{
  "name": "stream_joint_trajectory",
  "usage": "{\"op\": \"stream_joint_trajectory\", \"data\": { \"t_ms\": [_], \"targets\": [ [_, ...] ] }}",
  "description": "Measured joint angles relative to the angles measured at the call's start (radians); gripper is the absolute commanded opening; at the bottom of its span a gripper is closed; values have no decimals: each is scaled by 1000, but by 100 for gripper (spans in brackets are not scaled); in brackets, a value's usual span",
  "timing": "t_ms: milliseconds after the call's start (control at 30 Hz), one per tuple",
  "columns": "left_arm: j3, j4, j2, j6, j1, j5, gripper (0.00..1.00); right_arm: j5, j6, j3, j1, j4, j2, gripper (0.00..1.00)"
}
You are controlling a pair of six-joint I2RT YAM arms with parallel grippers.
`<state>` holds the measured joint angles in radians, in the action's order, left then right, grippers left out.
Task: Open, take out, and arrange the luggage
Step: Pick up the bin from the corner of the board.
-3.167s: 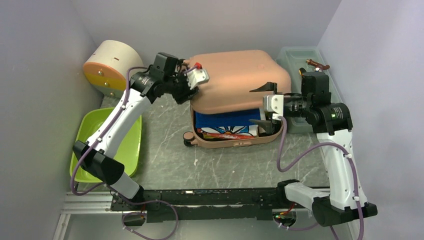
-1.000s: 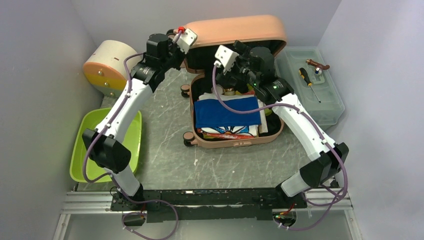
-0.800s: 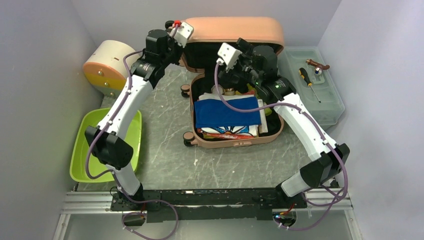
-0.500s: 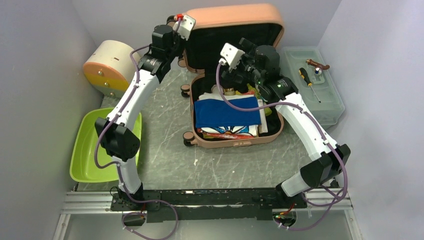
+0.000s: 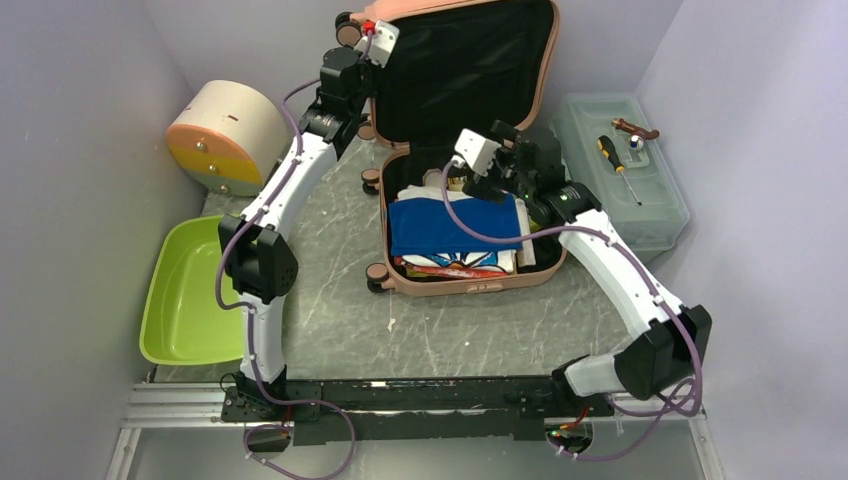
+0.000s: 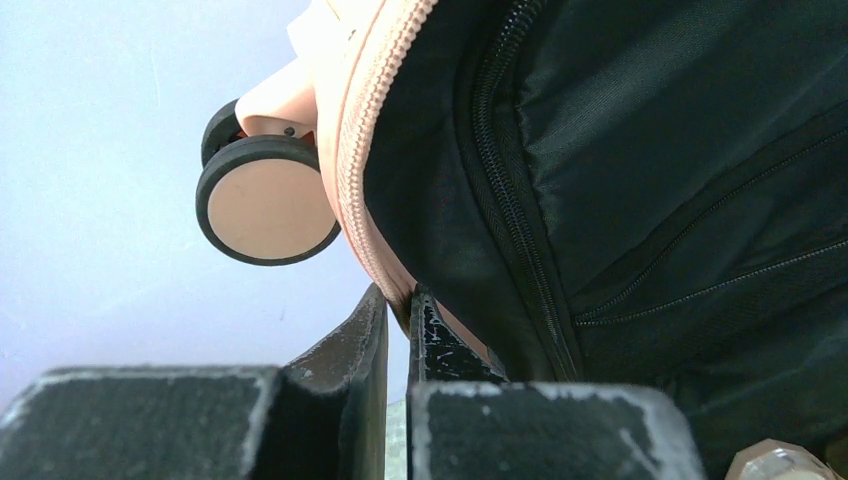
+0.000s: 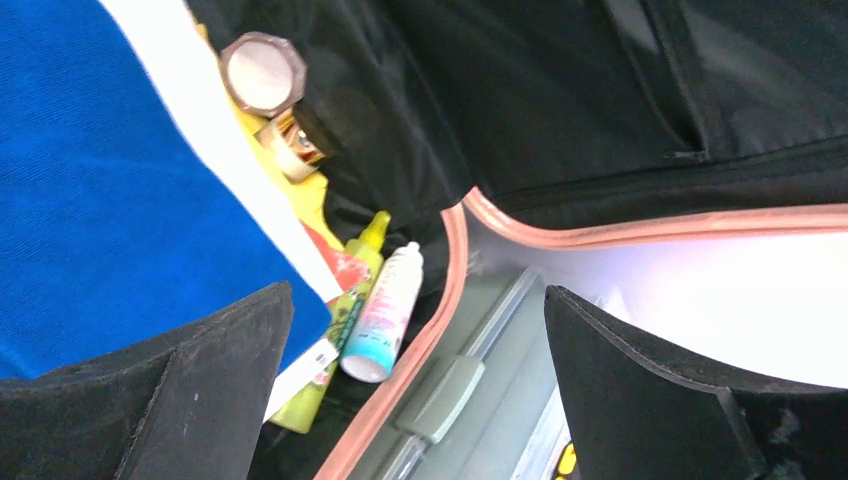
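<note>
The salmon-pink luggage lies open on the table with its black-lined lid standing upright at the back. My left gripper is at the lid's upper left corner. In the left wrist view it is shut on the lid's pink zipper rim, just below a wheel. My right gripper hovers open over the back of the open base. Between its fingers lie a spray bottle and a yellow-green tube. A folded blue cloth tops the packed contents.
A cream half-round box stands at the back left and a green basin lies in front of it. A translucent grey-green toolbox with a screwdriver on it sits right of the luggage. A small jar lies by the blue cloth.
The lid has swung from half raised to fully upright, my left gripper rising with it on the rim. My right gripper has come away from the lid, down towards the contents.
</note>
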<state>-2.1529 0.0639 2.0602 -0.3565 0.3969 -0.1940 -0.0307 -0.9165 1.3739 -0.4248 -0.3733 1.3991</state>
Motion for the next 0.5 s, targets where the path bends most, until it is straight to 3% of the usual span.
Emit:
{"op": "stream_joint_trajectory", "data": {
  "t_ms": [67,267,400,500],
  "targets": [
    [-3,-16,8,-17,0,-6,23,-8,13,-49,3,0,-43,100],
    [-4,-59,44,-90,0,-32,35,-50,46,-209,5,16,-151,100],
    [-4,-56,96,-124,10,-32,54,-77,53,-309,16,21,-180,100],
    [-4,-53,130,-144,21,-32,62,-103,66,-360,34,21,-190,100]
  ]
}}
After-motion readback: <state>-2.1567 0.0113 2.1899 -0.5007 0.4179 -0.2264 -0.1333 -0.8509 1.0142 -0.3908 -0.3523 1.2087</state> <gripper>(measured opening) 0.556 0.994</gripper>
